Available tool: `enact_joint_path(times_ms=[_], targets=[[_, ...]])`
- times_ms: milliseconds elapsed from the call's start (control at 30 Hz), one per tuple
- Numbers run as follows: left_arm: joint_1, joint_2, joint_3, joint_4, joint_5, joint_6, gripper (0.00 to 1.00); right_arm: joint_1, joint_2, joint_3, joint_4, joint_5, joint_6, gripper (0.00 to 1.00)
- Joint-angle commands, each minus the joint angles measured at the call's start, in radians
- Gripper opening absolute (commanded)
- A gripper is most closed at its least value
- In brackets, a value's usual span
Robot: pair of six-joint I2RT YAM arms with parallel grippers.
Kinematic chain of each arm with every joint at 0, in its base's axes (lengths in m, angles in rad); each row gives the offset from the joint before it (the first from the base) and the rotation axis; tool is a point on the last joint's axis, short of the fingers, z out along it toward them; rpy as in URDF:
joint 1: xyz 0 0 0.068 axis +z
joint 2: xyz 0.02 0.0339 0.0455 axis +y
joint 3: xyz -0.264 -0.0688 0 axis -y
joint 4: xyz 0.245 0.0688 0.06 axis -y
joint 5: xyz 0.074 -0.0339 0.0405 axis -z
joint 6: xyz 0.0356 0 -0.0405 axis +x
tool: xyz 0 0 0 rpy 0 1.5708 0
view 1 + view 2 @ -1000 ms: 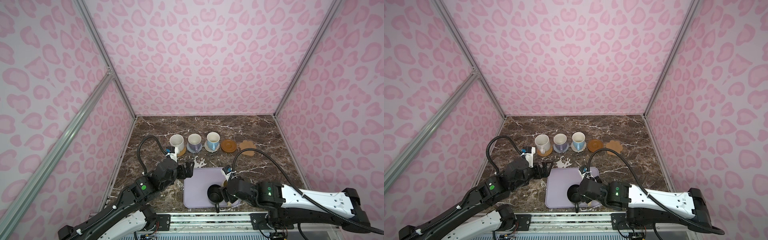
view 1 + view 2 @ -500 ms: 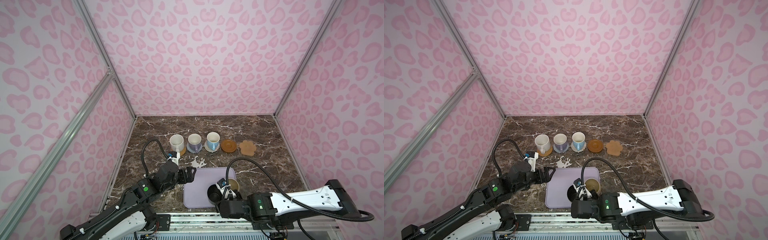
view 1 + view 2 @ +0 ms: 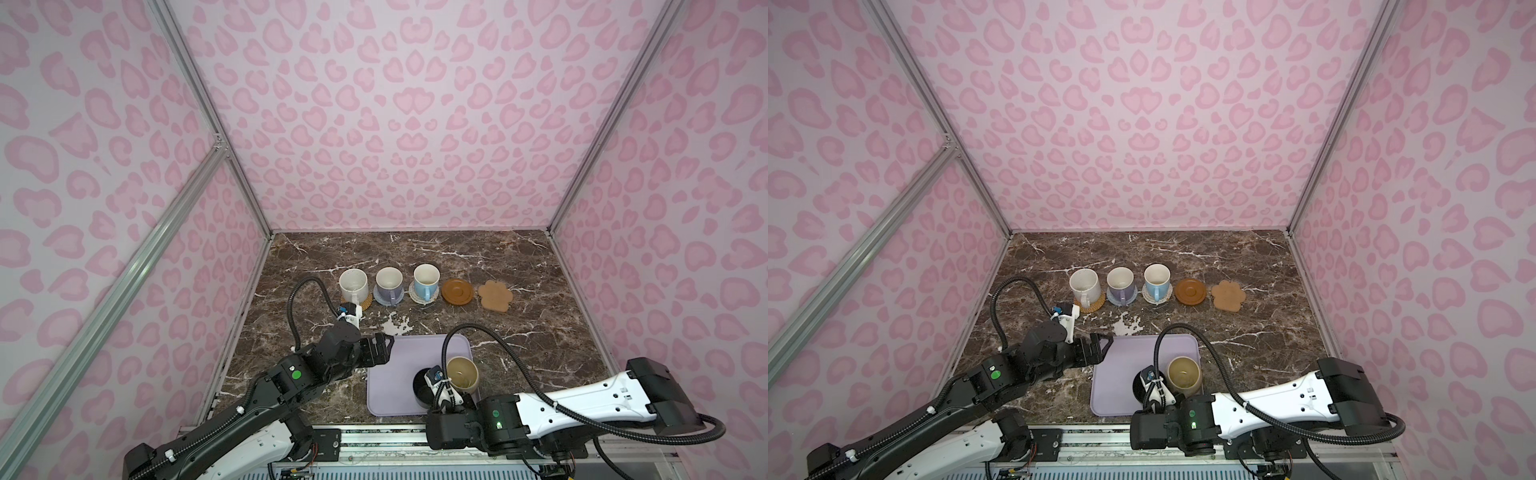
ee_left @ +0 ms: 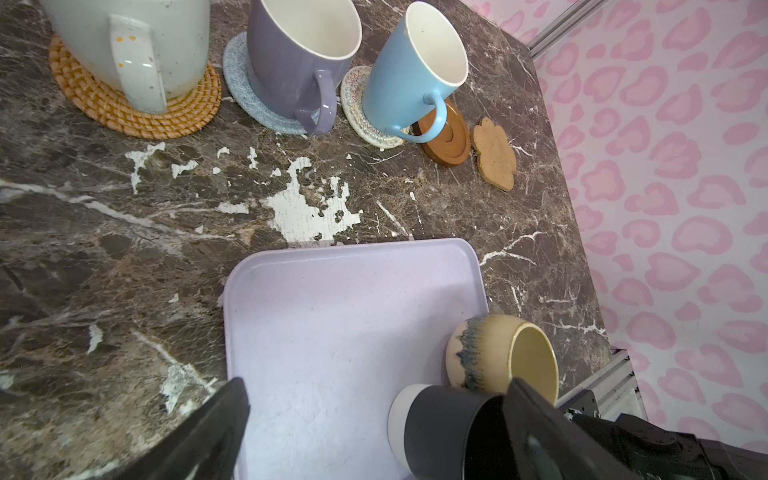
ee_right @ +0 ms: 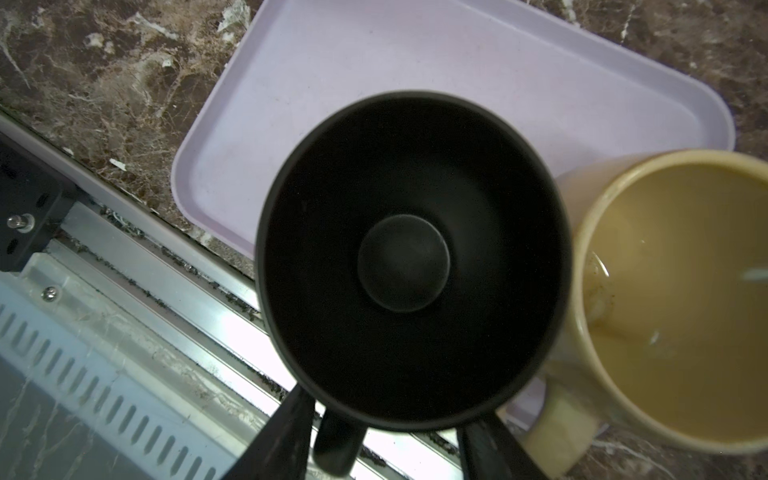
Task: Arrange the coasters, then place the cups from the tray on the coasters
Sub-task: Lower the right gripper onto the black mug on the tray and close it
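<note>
The black cup (image 5: pixel 411 257) stands upright on the lavender tray (image 3: pixel 395 374), near its front edge, with the beige cup (image 3: pixel 462 374) beside it. My right gripper (image 5: pixel 382 449) stands open astride the black cup's handle (image 5: pixel 336 444), with a gap on one side. My left gripper (image 3: pixel 380 347) hovers open and empty at the tray's far left corner. At the back, the white cup (image 3: pixel 353 284), lavender cup (image 3: pixel 388 282) and blue cup (image 3: pixel 426 279) each sit on a round coaster. The brown wooden coaster (image 3: pixel 457 291) and paw coaster (image 3: pixel 494 295) are bare.
A metal rail (image 5: pixel 166 266) runs along the table's front edge, right under the black cup's handle. Pink patterned walls close in the left, right and back sides. A white chipped patch (image 4: pixel 307 212) marks the marble between the tray and the coaster row.
My right arm swung back to the table's front edge and now comes at the black cup from the near side, jaws narrowing round its handle. The beige cup is uncovered. The left arm sank slightly.
</note>
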Motion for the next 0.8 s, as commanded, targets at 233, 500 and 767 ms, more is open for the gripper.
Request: enact_joint_path(times_ms=[233,500,767], targets=[[0.001,0.019,-0.021,0.068,-0.005,-0.032,0.98,-0.109,0.040,0.010,0.048,0.001,-0.016,0.42],[-0.001,0.049,-0.025,0.088,-0.001,-0.039,0.98,-0.164,0.097,0.016,0.104,-0.056,-0.064,0.39],[0.000,0.068,-0.031,0.095,-0.002,-0.045,0.98,-0.181,0.188,0.045,0.112,-0.058,-0.068,0.33]])
